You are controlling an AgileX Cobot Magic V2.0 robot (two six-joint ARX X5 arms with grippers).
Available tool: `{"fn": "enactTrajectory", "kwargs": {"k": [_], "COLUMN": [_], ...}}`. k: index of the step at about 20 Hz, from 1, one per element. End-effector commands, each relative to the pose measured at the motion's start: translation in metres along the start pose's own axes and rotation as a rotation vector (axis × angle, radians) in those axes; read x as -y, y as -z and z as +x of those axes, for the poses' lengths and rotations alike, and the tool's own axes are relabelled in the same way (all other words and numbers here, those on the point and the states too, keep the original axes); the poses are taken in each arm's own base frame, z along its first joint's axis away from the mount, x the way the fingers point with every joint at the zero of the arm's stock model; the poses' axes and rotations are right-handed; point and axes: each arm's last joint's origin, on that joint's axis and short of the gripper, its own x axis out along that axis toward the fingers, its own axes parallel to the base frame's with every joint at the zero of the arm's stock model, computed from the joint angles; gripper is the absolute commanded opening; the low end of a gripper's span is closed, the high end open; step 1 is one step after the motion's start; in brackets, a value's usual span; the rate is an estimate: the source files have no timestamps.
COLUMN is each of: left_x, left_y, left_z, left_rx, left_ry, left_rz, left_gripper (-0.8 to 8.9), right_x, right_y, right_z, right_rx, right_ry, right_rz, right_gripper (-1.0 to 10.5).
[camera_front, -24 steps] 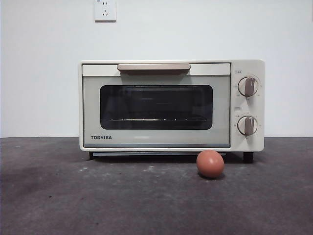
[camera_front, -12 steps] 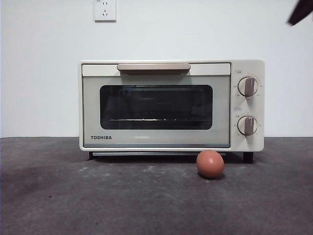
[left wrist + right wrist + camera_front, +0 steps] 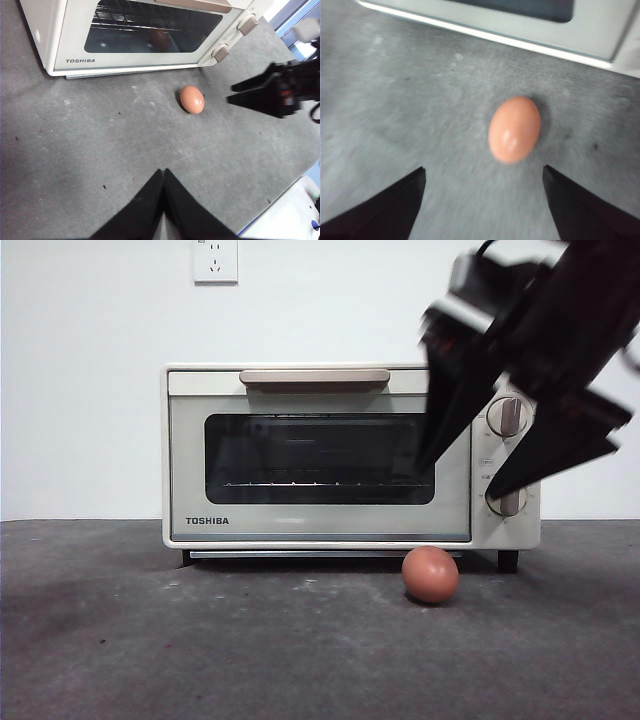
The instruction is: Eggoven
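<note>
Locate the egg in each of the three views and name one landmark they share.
Front view: egg on the table, before the oven's right end.
Left wrist view: egg beside the oven's knob end.
Right wrist view: egg ahead, between the open jaws.
Shared landmark: the toaster oven.

1. on my front feed the right gripper [image 3: 465, 480] shows two long matte black jaws, each tapering to a sharp wedge tip.
2. above those jaws i see a bulky black body with a small pale grey block and a thin dark cable loop at its top.
3. my left wrist feed shows the left gripper [image 3: 162, 172] as two smooth black blades, no markings visible.
4. in that same feed the right gripper carries a small red mark on its black body.
</note>
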Motion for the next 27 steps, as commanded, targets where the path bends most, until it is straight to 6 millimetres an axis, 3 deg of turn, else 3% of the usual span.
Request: {"fn": "enactTrajectory", "kwargs": {"k": [1,7,13,17,27], "left_x": [0.003,0.003,0.003,0.003,0.003], "left_y": [-0.005,-0.006,-0.006,-0.006,-0.006], "left_z": [-0.003,-0.003,-0.003,-0.003,-0.003], "left_rx": [0.019,0.021,0.022,0.022,0.022], "left_ry": [0.009,0.009,0.009,0.009,0.009], "left_rz": [0.028,0.030,0.030,0.030,0.030], "left_gripper": [0.06,0.06,0.06,0.06,0.06], "right_x": [-0.003,0.004,0.004,0.008,0.010], "right_y": [-0.004,0.000,-0.009,-0.004,-0.004], "right_z": [0.020,0.060,0.081,0.093,0.094], "right_rx": [0.003,-0.035,-0.062,-0.112,-0.101], "right_ry": [0.020,0.081,0.098,0.123,0.167], "right_rz": [0.026,0.032,0.035,0.041,0.039], "right_gripper": [3.8,3.8,3.8,3.6,0.7]}}
